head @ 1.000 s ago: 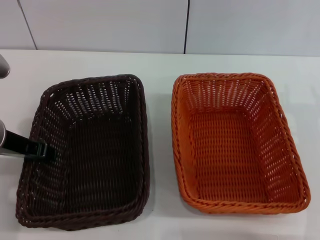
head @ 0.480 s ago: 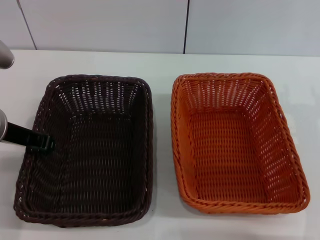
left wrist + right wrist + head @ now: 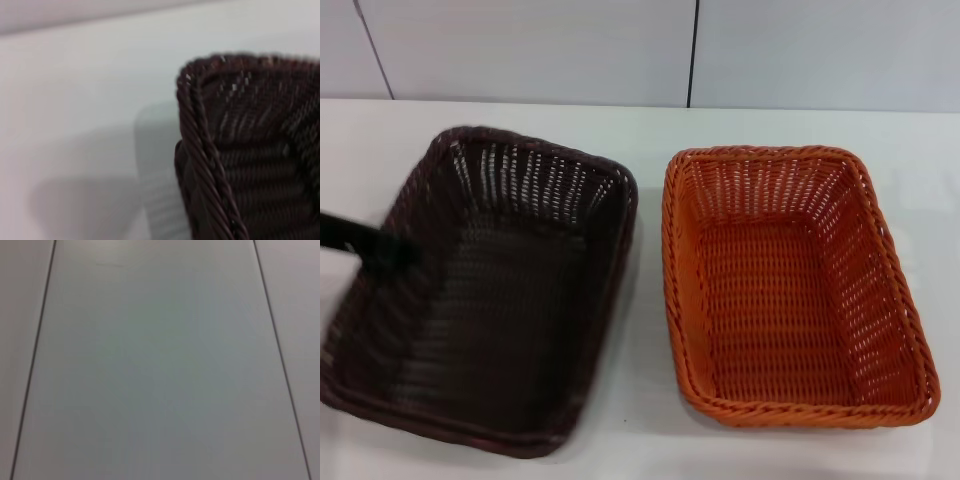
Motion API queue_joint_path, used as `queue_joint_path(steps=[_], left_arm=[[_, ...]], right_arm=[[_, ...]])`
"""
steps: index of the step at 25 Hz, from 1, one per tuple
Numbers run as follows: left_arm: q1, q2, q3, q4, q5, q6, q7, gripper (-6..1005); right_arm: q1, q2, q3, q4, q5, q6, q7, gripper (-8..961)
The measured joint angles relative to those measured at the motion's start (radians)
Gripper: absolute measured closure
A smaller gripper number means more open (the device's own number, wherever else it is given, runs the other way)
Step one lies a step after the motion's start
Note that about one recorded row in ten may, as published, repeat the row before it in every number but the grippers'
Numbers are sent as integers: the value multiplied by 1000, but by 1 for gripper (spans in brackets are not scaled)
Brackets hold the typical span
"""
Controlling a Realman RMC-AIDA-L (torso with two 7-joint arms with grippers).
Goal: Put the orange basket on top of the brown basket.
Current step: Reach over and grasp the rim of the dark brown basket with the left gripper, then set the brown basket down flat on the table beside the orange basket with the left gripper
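Observation:
The brown basket (image 3: 500, 300) is on the left of the white table, skewed so its far end points right, and it looks blurred from motion. My left gripper (image 3: 392, 250) reaches in from the left edge and is shut on the basket's left rim. The left wrist view shows that braided rim and a corner (image 3: 210, 150) close up, above the table. The orange basket (image 3: 790, 290) sits flat and empty on the right, a narrow gap away from the brown one. My right gripper is out of view.
The white table (image 3: 640, 125) runs to a grey panelled wall (image 3: 520, 50) at the back. The right wrist view shows only wall panels (image 3: 160, 360). A bare strip of table lies between the baskets and behind them.
The brown basket has swung with my left gripper: its far end turned right, its near end moved left and toward me. The gripper moved up and left. The orange basket has not moved.

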Motion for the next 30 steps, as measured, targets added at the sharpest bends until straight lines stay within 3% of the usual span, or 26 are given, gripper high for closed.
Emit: queue_joint_path(steps=[3, 6, 7, 8, 9, 15, 17, 19, 22, 29, 30], left_arm=[[-80, 23, -169, 93, -27, -44, 160, 796], [-155, 69, -265, 208, -45, -64, 281, 796], [-167, 80, -273, 226, -46, -65, 300, 797], [-198, 111, -282, 269, -55, -66, 358, 798], [-198, 111, -282, 269, -55, -66, 358, 798], [-279, 211, -285, 352, -93, -89, 528, 808], [-301, 233, -285, 373, -98, -118, 600, 812], [-301, 233, -285, 373, -98, -118, 600, 812], [-347, 255, -285, 406, -101, -194, 738, 812], [-370, 259, -278, 418, -101, -232, 817, 812], [-410, 258, -275, 422, -101, -321, 954, 812]], right_arm=[[-5, 0, 5, 0, 2, -1, 0, 287], [-7, 0, 10, 0, 2, -1, 0, 288], [-8, 0, 16, 0, 2, -1, 0, 288], [-9, 0, 25, 0, 3, -1, 0, 288], [-9, 0, 25, 0, 3, -1, 0, 288], [-10, 0, 35, 0, 16, -1, -4, 288], [-13, 0, 36, -1, 17, -1, -8, 288], [-21, 1, 36, -2, 24, -1, -11, 287], [-38, 1, 36, 7, 56, -1, -11, 287], [-83, 2, 33, 32, 82, -10, -11, 287], [-89, 3, 30, 37, 82, -13, -11, 287]])
